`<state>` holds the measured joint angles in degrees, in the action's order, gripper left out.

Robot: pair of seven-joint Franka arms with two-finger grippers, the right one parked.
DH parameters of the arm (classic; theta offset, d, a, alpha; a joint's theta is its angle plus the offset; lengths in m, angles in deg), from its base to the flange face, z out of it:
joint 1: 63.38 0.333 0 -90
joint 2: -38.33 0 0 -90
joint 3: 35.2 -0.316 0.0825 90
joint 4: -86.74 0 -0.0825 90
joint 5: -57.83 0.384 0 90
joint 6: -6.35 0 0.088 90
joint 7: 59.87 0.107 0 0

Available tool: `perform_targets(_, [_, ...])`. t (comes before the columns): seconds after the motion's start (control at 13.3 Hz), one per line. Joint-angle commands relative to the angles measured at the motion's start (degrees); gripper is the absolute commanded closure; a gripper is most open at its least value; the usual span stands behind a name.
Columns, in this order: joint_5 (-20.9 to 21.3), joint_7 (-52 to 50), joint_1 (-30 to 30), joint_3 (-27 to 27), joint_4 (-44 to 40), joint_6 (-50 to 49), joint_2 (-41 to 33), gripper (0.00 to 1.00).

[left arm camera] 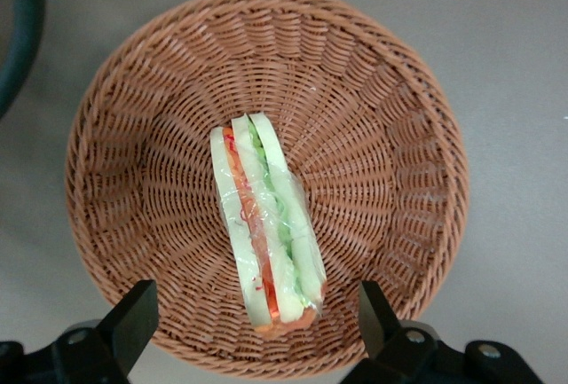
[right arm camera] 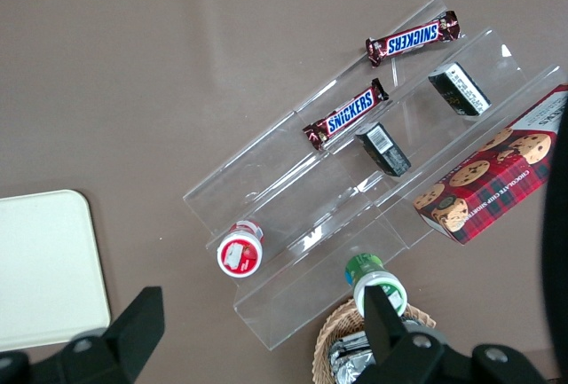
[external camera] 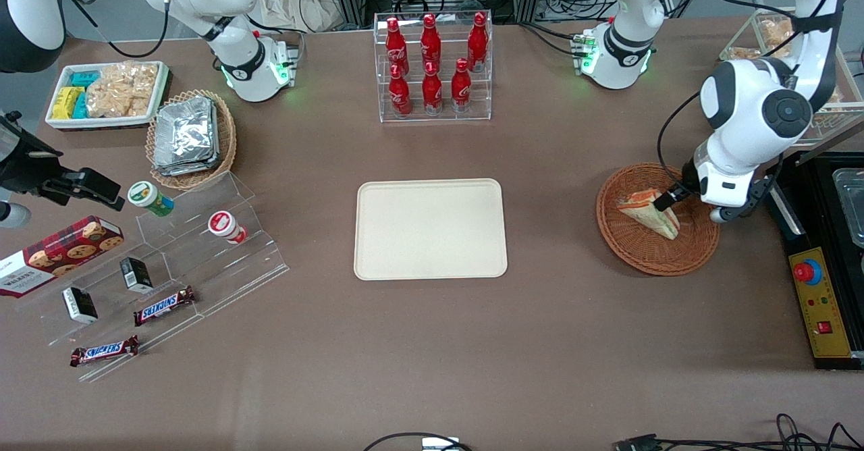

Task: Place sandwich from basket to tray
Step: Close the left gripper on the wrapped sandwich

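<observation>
Fingers (left arm camera: 133,324) spread wide, one each side of sandwich end, not touching it. Gripper (left arm camera: 253,331) hovers above basket (left arm camera: 373,118), over sandwich (left arm camera: 264,224). Sandwich lies in basket, filling edge up: orange, red, green layers between white bread, clear wrap on. Basket sits on brown table toward working arm's end. Tray (external camera: 430,228) at table centre, well apart from basket, nothing on it.

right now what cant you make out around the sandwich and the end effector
- Front view: the end effector over the basket is mostly covered by the arm's own wrist, so its fingertips and its height above the sandwich are unclear.
- Left wrist view: the fingers are cut off by the frame edge; the sandwich's underside is hidden.
- Right wrist view: the tray is cut off.
</observation>
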<state>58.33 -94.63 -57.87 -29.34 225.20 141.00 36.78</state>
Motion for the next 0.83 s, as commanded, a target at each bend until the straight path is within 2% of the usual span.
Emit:
perform_targets(0.0, [0.6,-3.1,-0.2,0.2,1.5,4.2,1.5,0.00])
perform_targets(0.75, [0.5,-4.9,-0.2,0.1,6.9,17.4,7.6,0.00])
